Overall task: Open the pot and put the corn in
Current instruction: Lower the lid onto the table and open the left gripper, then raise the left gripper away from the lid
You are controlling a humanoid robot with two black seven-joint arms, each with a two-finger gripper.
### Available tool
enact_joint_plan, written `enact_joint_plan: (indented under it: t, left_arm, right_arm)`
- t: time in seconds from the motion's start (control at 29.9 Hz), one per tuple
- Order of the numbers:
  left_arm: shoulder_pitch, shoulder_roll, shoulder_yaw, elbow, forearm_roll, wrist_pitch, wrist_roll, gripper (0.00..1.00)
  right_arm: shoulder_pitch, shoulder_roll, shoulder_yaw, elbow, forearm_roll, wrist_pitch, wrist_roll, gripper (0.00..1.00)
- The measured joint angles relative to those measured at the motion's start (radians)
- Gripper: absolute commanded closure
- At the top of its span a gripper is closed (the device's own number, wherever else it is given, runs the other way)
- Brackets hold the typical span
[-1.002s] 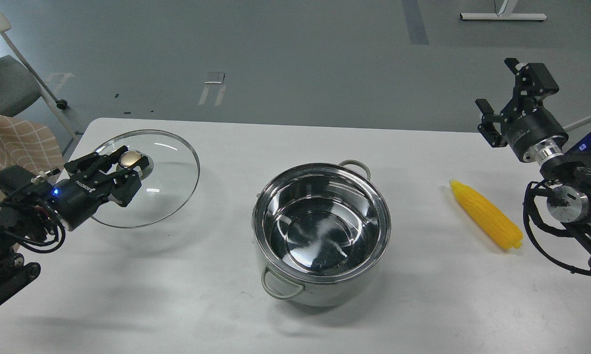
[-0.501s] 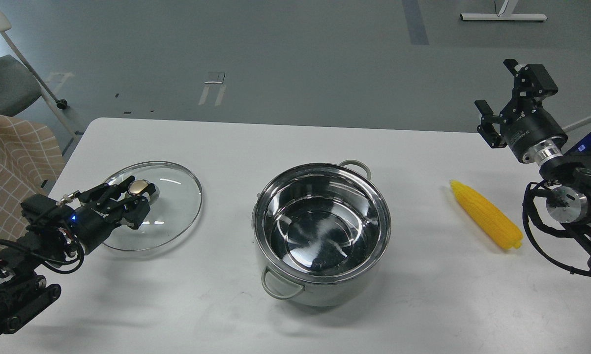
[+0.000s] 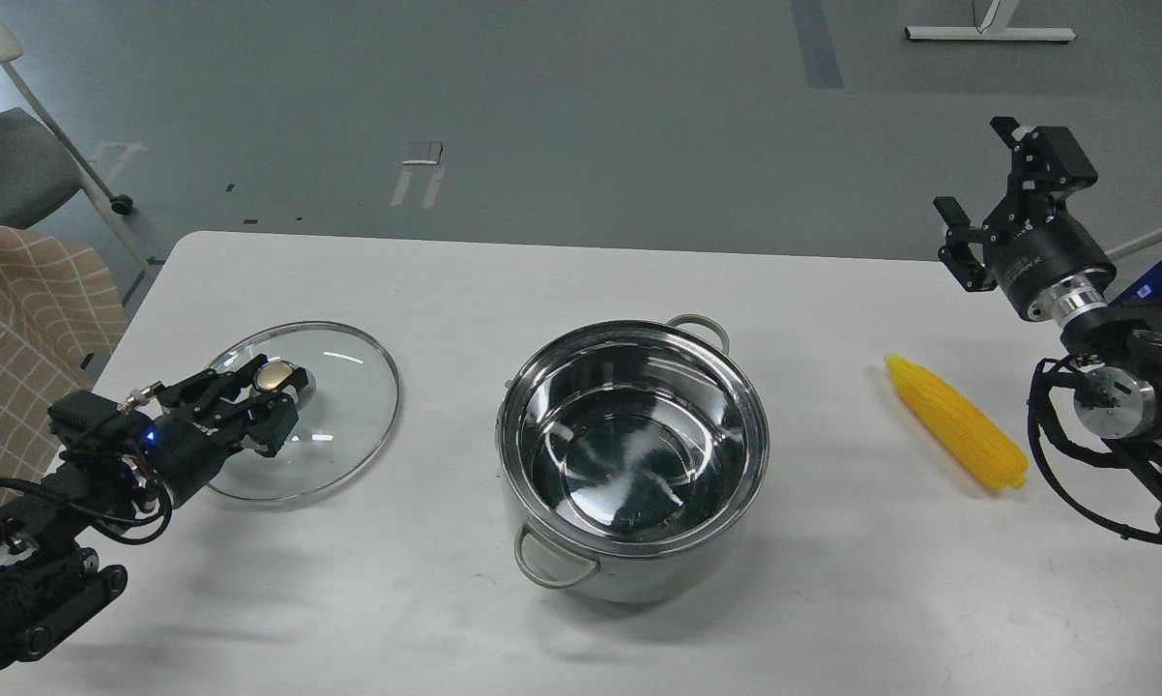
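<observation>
The pot (image 3: pixel 633 459) stands upright and uncovered near the middle of the white counter (image 3: pixel 446 599), somewhat toward the near edge, with one grey loop handle pointing to the near edge and the other to the far edge; its mirror-like inside holds nothing. The corn (image 3: pixel 956 422) lies flat on the counter well to the right of the pot, close to the right edge, its tapered tip pointing toward the far edge and its blunt end toward the near right corner. The glass lid (image 3: pixel 339 406) lies on the counter near the left edge, well apart from the pot. The left hand (image 3: pixel 274 387) is at the lid's gold knob (image 3: pixel 274 375), its two fingers on either side of the knob, closed on it. The right hand (image 3: pixel 979 184) hangs in the air over the far right corner, above and beyond the corn and touching nothing, its fingers spread apart and empty. A checked cloth (image 3: pixel 20 329) shows past the left edge of the counter.
</observation>
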Motion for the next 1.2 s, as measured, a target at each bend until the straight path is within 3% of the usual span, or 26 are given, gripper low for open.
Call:
enact_joint_plan:
  t: [0.17,0.3,0.5,0.8,0.97,1.1,1.2]
  left_arm:
    - [0.011,-0.004,0.001,0.002,-0.001,0.0,0.0,0.6]
    - [0.014,-0.006,0.001,0.006,-0.003,0.0,0.0,0.31]
    - [0.015,-0.006,0.0,0.006,-0.033,-0.001,0.0,0.11]
    - [-0.045,0.024,-0.005,-0.032,-0.178,-0.001,0.0,0.09]
    - [-0.119,0.109,-0.017,-0.138,-0.359,-0.009,0.0,0.09]
    - [-0.197,0.168,-0.022,-0.237,-0.605,-0.136,0.0,0.09]
    - [-0.267,0.188,-0.023,-0.276,-0.807,-0.29,0.0,0.09]
  right_arm:
    - [0.0,0.0,0.0,-0.002,0.0,0.0,0.0,0.0]
    - [-0.001,0.0,0.0,-0.002,0.0,0.0,0.0,0.0]
    - [-0.001,0.0,0.0,-0.002,-0.001,0.0,0.0,0.0]
    - [0.004,-0.006,0.0,0.0,-0.001,0.001,0.0,0.0]
    - [0.02,-0.027,-0.003,-0.003,-0.032,0.005,0.0,0.0]
    - [0.04,-0.061,-0.006,-0.005,-0.16,0.005,0.0,0.0]
    - [0.05,-0.098,-0.007,0.001,-0.299,0.008,0.0,0.0]
